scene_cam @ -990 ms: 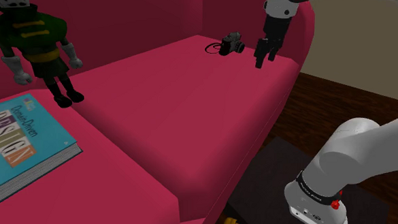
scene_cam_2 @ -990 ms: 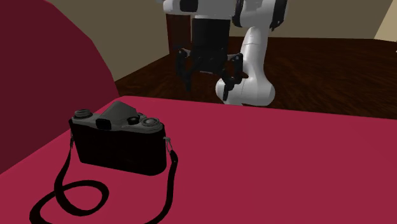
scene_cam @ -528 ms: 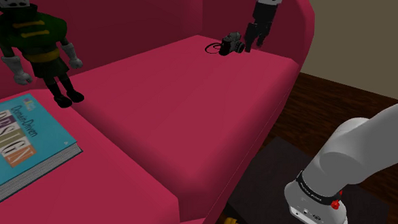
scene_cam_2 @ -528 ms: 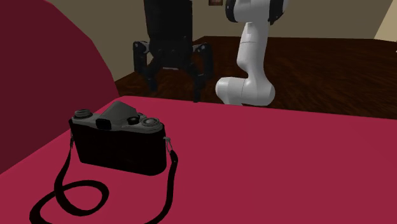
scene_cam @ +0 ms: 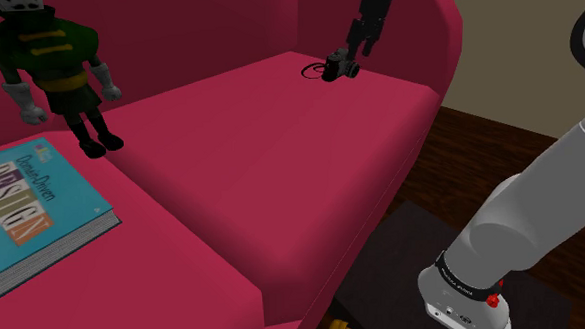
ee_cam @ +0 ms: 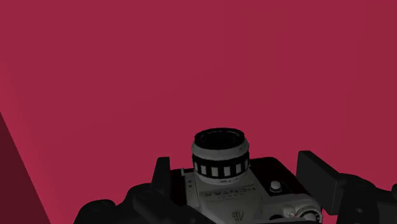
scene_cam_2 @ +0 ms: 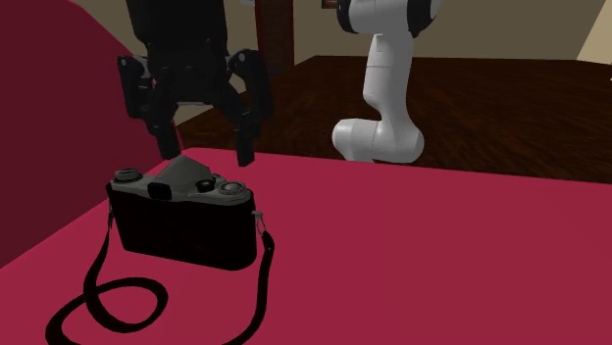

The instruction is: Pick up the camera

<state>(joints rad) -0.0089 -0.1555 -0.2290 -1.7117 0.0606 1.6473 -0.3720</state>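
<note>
The black two-finger tool [scene_cam_2: 203,145] is held, fingers apart, just above the black strapped camera [scene_cam_2: 181,230] so its body can be straddled.

A crimson sofa [scene_cam: 260,160] carries everything. At the far end of its seat, near the rounded armrest, a black and silver camera [scene_cam: 340,66] sits upright on the cushion, and its black strap [scene_cam_2: 98,304] lies in a loop on the fabric beside it. Well apart, at the shoulder view's upper left, a toy figure [scene_cam: 52,67] in a green coat stands by the backrest. Near it, a teal-covered book [scene_cam: 27,213] lies flat.
</note>
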